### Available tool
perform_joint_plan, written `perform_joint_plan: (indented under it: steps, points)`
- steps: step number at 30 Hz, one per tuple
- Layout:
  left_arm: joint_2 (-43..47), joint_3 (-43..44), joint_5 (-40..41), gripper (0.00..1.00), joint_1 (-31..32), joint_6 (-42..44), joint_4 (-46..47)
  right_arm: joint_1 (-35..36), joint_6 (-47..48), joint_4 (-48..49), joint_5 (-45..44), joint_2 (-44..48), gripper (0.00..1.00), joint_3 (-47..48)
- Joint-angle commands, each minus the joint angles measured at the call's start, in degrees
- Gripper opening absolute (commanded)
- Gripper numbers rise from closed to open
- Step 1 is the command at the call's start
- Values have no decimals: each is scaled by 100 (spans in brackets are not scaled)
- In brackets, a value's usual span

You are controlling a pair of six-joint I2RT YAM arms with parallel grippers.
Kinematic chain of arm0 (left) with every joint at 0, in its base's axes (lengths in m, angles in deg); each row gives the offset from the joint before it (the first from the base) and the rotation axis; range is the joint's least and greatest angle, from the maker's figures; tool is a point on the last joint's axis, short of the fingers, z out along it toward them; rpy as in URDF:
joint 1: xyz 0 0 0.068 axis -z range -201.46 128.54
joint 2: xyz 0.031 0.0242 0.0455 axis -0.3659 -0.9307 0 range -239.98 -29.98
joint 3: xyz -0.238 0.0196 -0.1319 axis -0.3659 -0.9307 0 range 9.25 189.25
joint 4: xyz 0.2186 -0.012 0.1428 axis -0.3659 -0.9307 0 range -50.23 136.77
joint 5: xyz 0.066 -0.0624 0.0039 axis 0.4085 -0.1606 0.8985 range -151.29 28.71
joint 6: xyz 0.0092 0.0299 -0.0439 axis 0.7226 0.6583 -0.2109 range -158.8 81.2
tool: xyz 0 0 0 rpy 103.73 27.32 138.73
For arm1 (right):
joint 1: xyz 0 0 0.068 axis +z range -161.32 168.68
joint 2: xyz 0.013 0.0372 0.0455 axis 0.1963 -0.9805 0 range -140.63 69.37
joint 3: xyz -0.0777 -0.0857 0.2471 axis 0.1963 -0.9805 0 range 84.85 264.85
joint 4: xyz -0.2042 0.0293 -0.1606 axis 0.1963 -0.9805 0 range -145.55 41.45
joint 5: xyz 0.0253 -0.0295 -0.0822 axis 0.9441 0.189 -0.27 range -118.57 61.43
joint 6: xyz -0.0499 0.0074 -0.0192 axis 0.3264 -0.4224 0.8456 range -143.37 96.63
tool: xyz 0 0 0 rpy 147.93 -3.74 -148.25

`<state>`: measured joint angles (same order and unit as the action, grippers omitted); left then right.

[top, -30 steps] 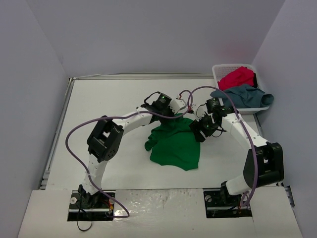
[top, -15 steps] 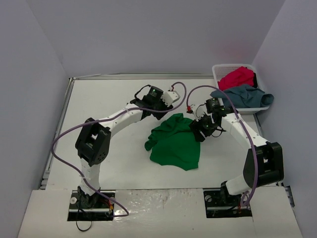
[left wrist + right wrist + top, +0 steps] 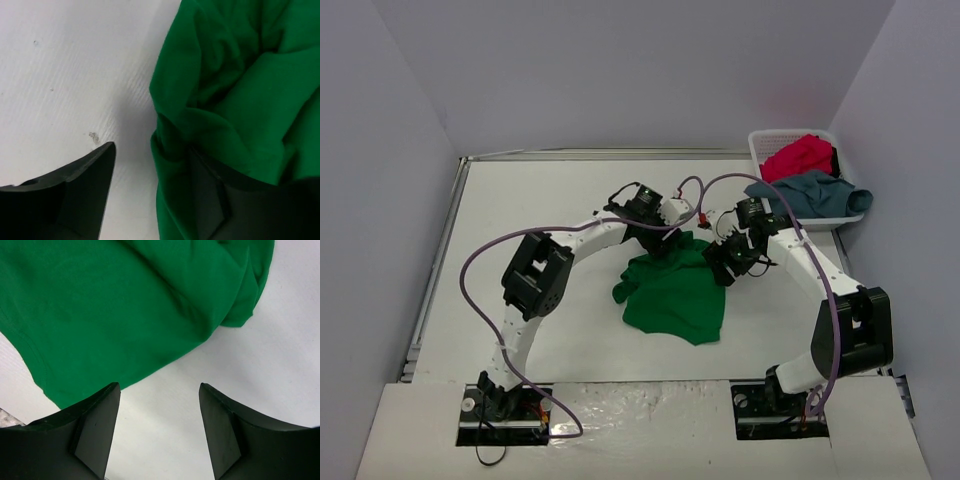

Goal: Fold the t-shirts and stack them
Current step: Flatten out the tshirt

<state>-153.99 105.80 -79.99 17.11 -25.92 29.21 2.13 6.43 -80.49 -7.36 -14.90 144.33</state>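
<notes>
We see a white table [image 3: 520, 220]. In its middle lies the crumpled bright green cloth t-shirt [image 3: 675, 295]. The right gripper [image 3: 159, 390] hangs over the shirt's right edge, wide apart, holding nothing. The left gripper [image 3: 150, 162] is at its far edge, spread around a fold. In the far right corner, a white plastic lattice basket [image 3: 757, 143] holds the crimson red t-shirt [image 3: 798, 155]. The grey-blue t-shirt [image 3: 810, 193] droops over its near rim.

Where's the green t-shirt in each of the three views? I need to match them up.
Top external: the green t-shirt lies crumpled near the middle of the picture.
Left wrist: it fills the right half, in bunched folds.
Right wrist: it fills the upper left, lying flatter, with a stitched hem showing.
Shared landmark: the white table, bare right beside the shirt in every view.
</notes>
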Motion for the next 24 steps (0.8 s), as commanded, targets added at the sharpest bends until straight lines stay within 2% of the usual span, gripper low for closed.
perform_joint_plan:
  steps: [1, 7, 11, 16, 19, 24]
  points:
    - [8, 478, -441, 53, 28, -242, -265, 35, 78, -93, -21, -45, 60, 28]
    - [-194, 628, -739, 3, 63, -260, -476, 26, 113, -84, 32, -142, 60, 2]
    - [-80, 488, -688, 2, 63, -181, -529, 35, 114, -101, 50, -142, 59, 19]
    - [596, 128, -169, 2, -261, -32, -529, 87, 341, -356, 392, -81, 59, 274]
    - [939, -162, -90, 2, -674, -75, -476, 280, 613, -707, 594, -107, 61, 484]
    - [1256, -488, -37, 2, -1262, -23, -643, 1114, 685, -857, 569, -168, 64, 634]
